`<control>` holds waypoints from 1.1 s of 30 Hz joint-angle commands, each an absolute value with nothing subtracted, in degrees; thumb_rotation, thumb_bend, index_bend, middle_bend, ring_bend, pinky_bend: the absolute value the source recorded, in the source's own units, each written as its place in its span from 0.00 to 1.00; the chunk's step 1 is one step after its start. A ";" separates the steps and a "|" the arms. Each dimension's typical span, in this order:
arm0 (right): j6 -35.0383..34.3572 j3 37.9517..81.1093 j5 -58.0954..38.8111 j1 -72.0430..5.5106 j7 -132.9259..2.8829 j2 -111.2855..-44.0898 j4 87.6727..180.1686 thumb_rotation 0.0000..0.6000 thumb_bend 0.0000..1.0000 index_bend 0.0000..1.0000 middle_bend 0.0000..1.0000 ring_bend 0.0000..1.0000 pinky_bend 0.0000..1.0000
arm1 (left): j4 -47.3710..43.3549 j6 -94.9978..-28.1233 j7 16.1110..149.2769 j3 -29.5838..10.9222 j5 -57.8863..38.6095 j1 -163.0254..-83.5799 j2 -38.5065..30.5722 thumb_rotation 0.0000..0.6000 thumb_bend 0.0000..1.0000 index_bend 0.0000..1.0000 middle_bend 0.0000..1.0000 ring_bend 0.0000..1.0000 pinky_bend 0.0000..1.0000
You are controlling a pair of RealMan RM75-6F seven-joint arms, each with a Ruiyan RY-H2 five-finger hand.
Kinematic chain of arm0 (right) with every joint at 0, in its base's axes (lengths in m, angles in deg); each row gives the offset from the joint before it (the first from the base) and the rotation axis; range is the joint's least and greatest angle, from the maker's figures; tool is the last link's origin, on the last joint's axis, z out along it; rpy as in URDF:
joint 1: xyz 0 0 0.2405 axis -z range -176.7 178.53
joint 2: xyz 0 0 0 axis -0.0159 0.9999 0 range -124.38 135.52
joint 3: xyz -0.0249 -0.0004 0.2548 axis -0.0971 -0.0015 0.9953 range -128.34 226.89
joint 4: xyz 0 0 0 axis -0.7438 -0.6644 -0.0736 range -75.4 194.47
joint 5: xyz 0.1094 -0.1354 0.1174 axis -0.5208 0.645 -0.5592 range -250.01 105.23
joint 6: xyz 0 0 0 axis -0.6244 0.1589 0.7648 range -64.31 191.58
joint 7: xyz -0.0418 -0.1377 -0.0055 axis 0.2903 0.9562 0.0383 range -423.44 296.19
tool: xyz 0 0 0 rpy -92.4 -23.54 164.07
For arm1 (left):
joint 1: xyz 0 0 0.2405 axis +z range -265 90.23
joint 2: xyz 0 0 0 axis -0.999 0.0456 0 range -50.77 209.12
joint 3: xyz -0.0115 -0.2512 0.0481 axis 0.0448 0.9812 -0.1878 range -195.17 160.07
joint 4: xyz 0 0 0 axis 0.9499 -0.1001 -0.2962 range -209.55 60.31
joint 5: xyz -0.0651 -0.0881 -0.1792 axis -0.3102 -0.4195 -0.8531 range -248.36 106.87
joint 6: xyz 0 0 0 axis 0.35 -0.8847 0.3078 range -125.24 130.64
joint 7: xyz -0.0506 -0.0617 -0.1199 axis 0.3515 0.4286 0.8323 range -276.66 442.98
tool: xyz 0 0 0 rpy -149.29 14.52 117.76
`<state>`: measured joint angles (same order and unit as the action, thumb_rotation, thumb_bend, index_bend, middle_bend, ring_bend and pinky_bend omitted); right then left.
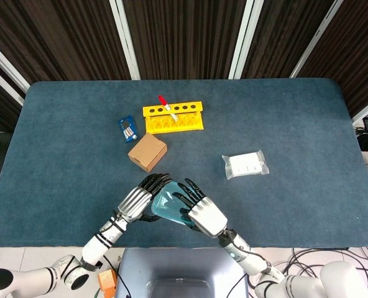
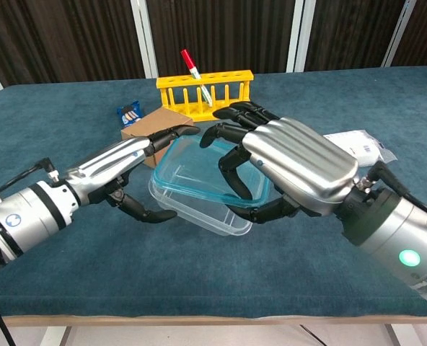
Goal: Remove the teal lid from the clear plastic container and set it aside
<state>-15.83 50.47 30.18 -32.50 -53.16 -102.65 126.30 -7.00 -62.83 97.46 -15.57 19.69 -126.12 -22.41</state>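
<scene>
A blue table [image 1: 59,155] spreads below both arms. Near its front edge, the right hand [image 2: 293,169] grips the clear plastic container [image 2: 195,205], tilted and raised off the cloth, with the teal lid [image 2: 199,169] on top. Right fingers [image 2: 231,162] curl over the lid's rim; the left hand is spread open at the opposite side. Behind stand a cardboard box [image 1: 147,152], a yellow rack [image 1: 173,117], a white packet [image 1: 245,165] and a small blue packet [image 1: 127,128].

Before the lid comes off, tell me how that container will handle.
The container looks thin and empty, so probably light and flexible. Its glossy walls may slip. Tilted between the left hand and right hand, it could twist as the lid pops.
</scene>
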 commanded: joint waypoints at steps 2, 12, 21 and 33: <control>-15.72 50.52 29.83 -32.37 -53.69 -101.74 127.21 1.00 0.48 0.81 0.23 0.05 0.00 | -6.05 -61.93 97.01 -15.49 19.01 -126.04 -21.04 1.00 0.31 0.00 0.00 0.00 0.06; -17.28 51.13 29.36 -31.54 -55.10 -96.98 130.73 1.00 0.48 0.81 0.23 0.05 0.00 | -4.29 -60.93 94.17 -14.60 16.69 -125.37 -17.49 1.00 0.31 0.00 0.00 0.00 0.05; -21.04 51.85 28.66 -29.19 -57.23 -89.24 131.08 1.00 0.48 0.80 0.23 0.05 0.00 | -3.93 -61.91 95.04 -14.14 15.58 -123.89 -13.68 1.00 0.31 0.00 0.00 0.00 0.05; -16.93 49.10 24.37 -25.77 -61.64 -88.01 118.81 1.00 0.45 0.42 0.17 0.03 0.00 | -1.14 -64.77 94.14 -15.17 17.01 -121.86 -9.81 1.00 0.31 0.00 0.00 0.00 0.05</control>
